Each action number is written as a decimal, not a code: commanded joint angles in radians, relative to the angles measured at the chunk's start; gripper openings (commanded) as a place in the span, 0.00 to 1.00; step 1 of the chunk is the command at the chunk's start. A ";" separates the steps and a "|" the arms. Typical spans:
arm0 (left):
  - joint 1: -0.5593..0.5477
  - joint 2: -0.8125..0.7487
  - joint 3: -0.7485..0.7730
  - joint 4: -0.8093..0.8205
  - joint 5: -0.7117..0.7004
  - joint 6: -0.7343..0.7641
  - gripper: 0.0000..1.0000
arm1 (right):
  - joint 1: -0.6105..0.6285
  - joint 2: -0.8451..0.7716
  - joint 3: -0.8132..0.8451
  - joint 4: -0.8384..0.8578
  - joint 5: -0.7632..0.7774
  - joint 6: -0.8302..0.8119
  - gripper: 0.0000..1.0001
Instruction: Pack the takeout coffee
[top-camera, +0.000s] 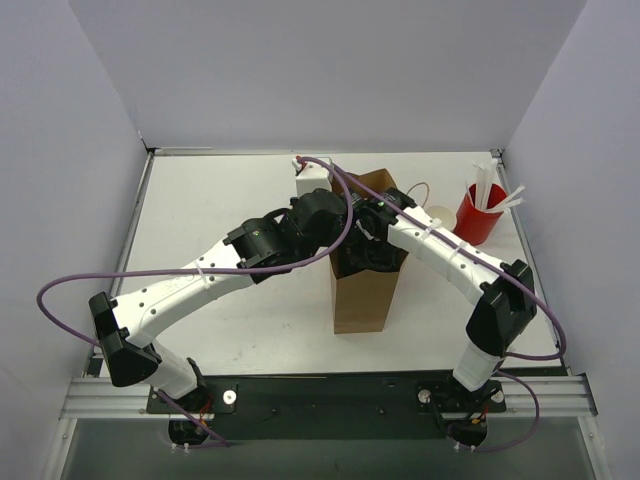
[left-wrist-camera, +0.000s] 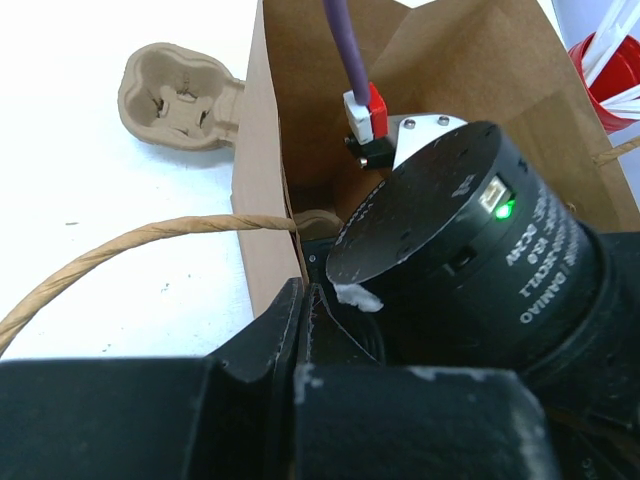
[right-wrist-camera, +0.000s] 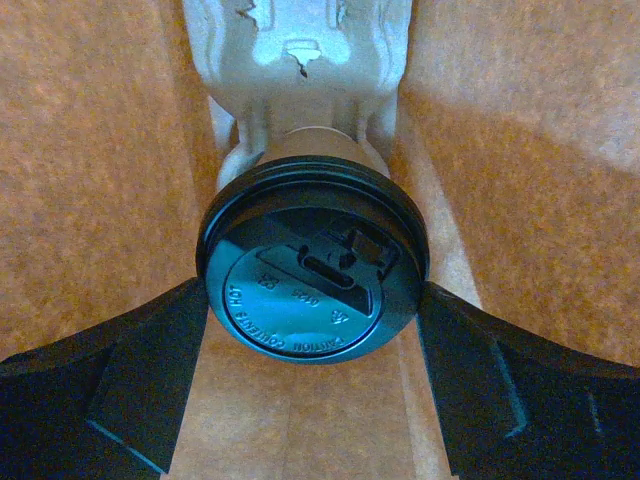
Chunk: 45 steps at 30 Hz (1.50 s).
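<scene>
The takeout coffee, a brown cup with a round black lid, is deep inside the brown paper bag, with a pale pulp cup carrier just beyond it. My right gripper reaches down into the bag, and its two fingers press on opposite sides of the lid. My left gripper is shut on the bag's upper edge and holds the mouth open. In the top view both grippers meet at the bag's mouth, and the coffee is hidden there.
A red cup with white sticks stands at the right, with a stack of tan cups beside it. A second pulp carrier lies on the table behind the bag. The bag's twisted paper handle hangs outward. The right arm's wrist motor fills the bag's opening.
</scene>
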 joint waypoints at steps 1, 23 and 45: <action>0.005 -0.014 0.031 0.045 -0.012 0.018 0.00 | 0.009 -0.051 -0.063 0.029 0.032 0.027 0.78; 0.008 0.003 0.044 0.044 -0.005 0.015 0.00 | 0.012 -0.040 -0.245 0.149 0.026 0.024 0.78; 0.012 0.015 0.051 0.034 -0.003 0.016 0.00 | 0.006 -0.051 -0.308 0.185 0.003 0.021 0.79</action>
